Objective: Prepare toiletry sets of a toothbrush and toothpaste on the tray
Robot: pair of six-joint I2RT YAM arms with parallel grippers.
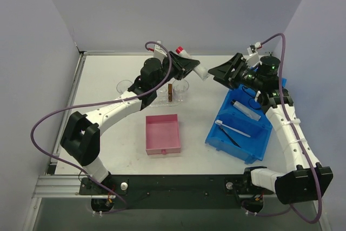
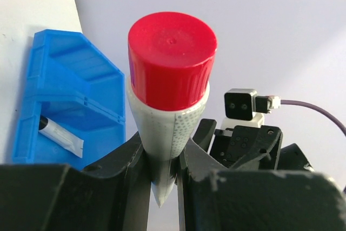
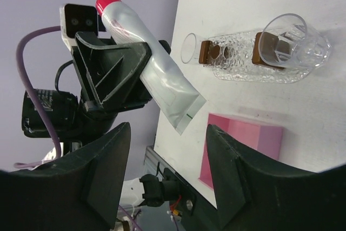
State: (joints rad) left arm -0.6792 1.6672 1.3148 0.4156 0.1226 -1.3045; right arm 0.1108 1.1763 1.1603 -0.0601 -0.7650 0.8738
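Pale lavender walls enclose a white worktop (image 1: 108, 128). High in the upper middle of the overhead view, well above the surface, the toothpaste (image 3: 157, 74) is a smooth silver-grey wedge: round under its ribbed red cap, flattening to a crimped edge. The left end effector (image 2: 160, 155) is clenched on its body. The right end effector (image 3: 168, 133) faces the crimped edge, fingers spread, gripping nothing.

Left of centre lies the tray (image 3: 238, 66), a long oval of clear pebbled plastic with two brown blocks (image 3: 207, 52); a clear cup (image 3: 289, 39) stands at each end. At lower right the blue bin (image 1: 238, 139) contains a second tube (image 1: 247, 110) and a white toothbrush (image 1: 232, 129). A square pink box (image 1: 162, 150) sits at centre.
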